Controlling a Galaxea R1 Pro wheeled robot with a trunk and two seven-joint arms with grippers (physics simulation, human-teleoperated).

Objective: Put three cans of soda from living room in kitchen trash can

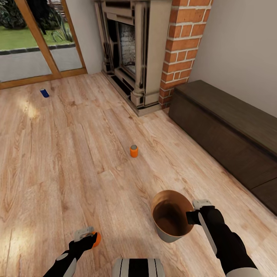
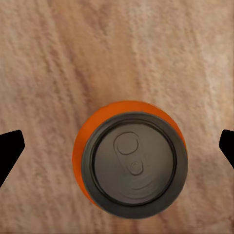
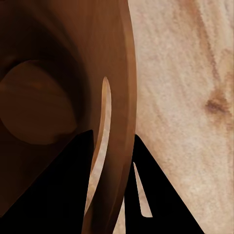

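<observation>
An orange can of soda (image 2: pixel 129 163) stands upright on the wood floor, seen from straight above. My left gripper (image 2: pixel 117 148) hovers over it, open, with a dark fingertip on either side and well apart from it. In the head view this can (image 1: pixel 97 239) peeks out beside the left gripper (image 1: pixel 87 234). A second orange can (image 1: pixel 133 151) stands further out on the floor. The dark blue can (image 1: pixel 44 92) lies far off near the glass door. My right gripper (image 1: pixel 196 212) is shut on the rim of the tash can (image 1: pixel 169 234), one finger (image 3: pixel 63 190) inside the brown wall (image 3: pixel 114 73) and one outside.
A brick fireplace (image 1: pixel 142 54) stands ahead. A long dark low cabinet (image 1: pixel 227 127) runs along the right wall. A wood-framed glass door (image 1: pixel 38 42) is at the far left. Open wood floor lies between me and the cans.
</observation>
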